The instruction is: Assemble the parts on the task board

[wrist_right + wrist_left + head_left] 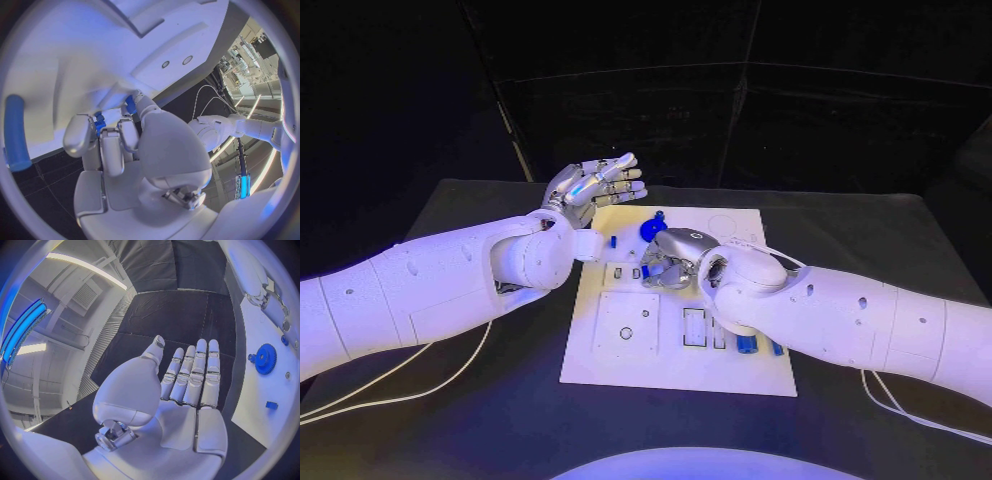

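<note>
My right silver hand, fingers curled down at the middle of the flat white task board, pinches a small blue part I judge I must seat next, while my left hand hovers wide and empty at upper centre.

Arms: two, smooth glossy white shells, thick and rounded, with small dark round holes dotted along the forearms.
Wrists: bulbous white housings, each narrowing to a collar behind the hand.
Left hand: silver metal fingers in jointed segments; broad white palm cover.
Right hand: silver, same segmented build, white palm plates.
Cables: thin white leads trailing from under each arm across the surface.
</note>
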Robot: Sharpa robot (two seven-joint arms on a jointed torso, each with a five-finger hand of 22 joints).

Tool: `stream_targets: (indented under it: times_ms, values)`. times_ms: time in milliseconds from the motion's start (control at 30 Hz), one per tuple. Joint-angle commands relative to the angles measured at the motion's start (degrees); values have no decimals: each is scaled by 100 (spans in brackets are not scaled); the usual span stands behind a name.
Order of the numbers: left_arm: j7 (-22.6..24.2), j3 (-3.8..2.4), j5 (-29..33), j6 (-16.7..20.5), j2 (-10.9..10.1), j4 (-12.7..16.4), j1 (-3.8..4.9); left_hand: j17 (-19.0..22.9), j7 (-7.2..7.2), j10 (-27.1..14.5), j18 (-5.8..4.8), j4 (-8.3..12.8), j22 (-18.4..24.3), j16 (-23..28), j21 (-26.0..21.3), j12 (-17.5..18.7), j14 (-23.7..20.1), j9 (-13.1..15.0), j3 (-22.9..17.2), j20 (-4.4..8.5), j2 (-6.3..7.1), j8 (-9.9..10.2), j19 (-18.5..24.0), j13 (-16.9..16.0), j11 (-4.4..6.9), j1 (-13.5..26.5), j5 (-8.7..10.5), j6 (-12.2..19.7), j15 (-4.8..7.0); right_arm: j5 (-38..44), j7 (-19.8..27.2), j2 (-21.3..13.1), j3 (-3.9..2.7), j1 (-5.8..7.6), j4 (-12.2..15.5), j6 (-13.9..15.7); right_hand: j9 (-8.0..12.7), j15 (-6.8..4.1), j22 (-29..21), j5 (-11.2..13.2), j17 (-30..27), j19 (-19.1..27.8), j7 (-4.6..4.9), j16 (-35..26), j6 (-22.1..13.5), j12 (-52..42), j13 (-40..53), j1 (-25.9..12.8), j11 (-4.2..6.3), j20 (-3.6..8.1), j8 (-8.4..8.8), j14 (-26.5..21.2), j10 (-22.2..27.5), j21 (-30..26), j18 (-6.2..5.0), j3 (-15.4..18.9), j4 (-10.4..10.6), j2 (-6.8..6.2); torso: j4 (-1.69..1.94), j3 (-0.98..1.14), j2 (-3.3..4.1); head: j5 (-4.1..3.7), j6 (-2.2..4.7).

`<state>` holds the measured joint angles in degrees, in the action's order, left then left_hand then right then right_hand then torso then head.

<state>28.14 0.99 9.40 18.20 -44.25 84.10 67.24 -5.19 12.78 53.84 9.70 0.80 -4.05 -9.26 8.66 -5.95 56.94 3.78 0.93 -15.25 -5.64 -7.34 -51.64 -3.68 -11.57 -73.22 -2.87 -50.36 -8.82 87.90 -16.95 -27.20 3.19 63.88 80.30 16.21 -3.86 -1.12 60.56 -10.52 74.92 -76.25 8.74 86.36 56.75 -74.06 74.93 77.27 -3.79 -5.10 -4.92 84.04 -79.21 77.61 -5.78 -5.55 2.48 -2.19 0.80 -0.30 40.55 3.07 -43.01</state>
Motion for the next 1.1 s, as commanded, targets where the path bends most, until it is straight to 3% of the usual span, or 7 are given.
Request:
stream_targets:
  times_ms: [33, 567, 733, 933, 1000, 1033, 1100]
  values:
    - [53, -5, -36, -66, 4, 4, 11, 9, 152, -15, 64, 42, 7, 38, -34, 25, -11, -2, 3, -9, -14, 33, -30, 3, -1, -65, 14, 28, -41, 21, -74, 3, 12, -6, -11, 102, 6, 53, -25, 63, 747, 35, 12, -31, -120, 42, 34, -32, -2, -35, 57, 429, 68, -30, 17, 55, 53, -74, 1, -2, -2, -1, 2]
    - [-29, -5, -119, -67, -13, -33, 11, -8, 95, 105, 84, 69, -1, -10, -43, -11, 139, 13, -14, 13, -41, -11, -118, -9, 50, -69, 12, -82, 9, 151, 241, -213, 10, -35, 305, 1202, 2, 163, -83, 322, 818, 48, 149, 1, -708, 292, -217, -65, -132, -137, 106, 442, 333, -66, 8, 539, 408, -271, -9, 13, -11, 13, 34]
    - [-258, -6, -702, -101, -65, -101, 10, -179, -130, 1007, 103, 33, -101, -299, 196, -314, 913, 38, 2, 272, -67, -161, -733, -120, 341, 25, 4, -584, 301, -12, 722, -688, 1, 21, 804, 1184, -6, 180, -89, 307, 856, 51, 166, 20, -772, 274, -222, 13, -150, -155, 81, 449, 331, -69, 6, 708, 507, -352, 4, 3, -16, 20, 70]
    - [-852, -8, -1540, -157, -175, -187, 17, -745, -366, 1705, 93, 16, -351, -1029, 755, -375, 2422, 22, 28, 742, -31, -137, -1887, -189, 652, 68, -8, -902, 767, -715, 1167, -1348, -3, 292, 1312, 833, -17, 190, -264, 275, 820, 148, 172, -1, -793, 292, -258, 183, -157, -169, 41, 437, 371, -158, -26, 839, 560, -284, -16, 24, -69, 28, 82]
    - [-1333, -9, -2013, -183, -221, -198, 61, -1730, -521, 2175, 76, 35, -616, -2336, 1277, -512, 2967, 26, 9, 1022, 14, -94, -2658, -299, 845, 66, -22, -974, 1020, -995, 1233, -1565, -4, 429, 1415, 688, -18, 189, -348, 233, 774, 192, 171, -28, -798, 312, -282, 233, -156, -169, 31, 424, 392, -200, -41, 865, 563, -250, -25, 37, -100, 23, 82]
    - [-1585, -9, -2262, -225, -238, -200, 92, -3251, -560, 2286, 38, 25, -746, -3888, 1472, -509, 3046, 33, -15, 1090, 34, -61, -2769, -354, 879, 95, 31, -1021, 1075, -1115, 1249, -1668, -6, 503, 1443, 626, -17, 189, -367, 221, 767, 201, 172, -33, -806, 319, -290, 246, -156, -169, 31, 422, 399, -210, -45, 873, 565, -239, -27, 42, -114, 27, 72]
    - [-2029, -10, -2707, -338, -273, -188, 146, -5177, -628, 2697, 60, -12, -906, -5571, 1720, -783, 3104, 70, 17, 1163, 75, -89, -2917, -536, 995, 169, 2, -1119, 1140, -1318, 1270, -1841, -8, 633, 1454, 544, -17, 189, -415, 202, 737, 224, 173, -51, -813, 335, -308, 250, -157, -169, 28, 414, 413, -234, -53, 895, 578, -225, -26, 54, -144, 38, 55]
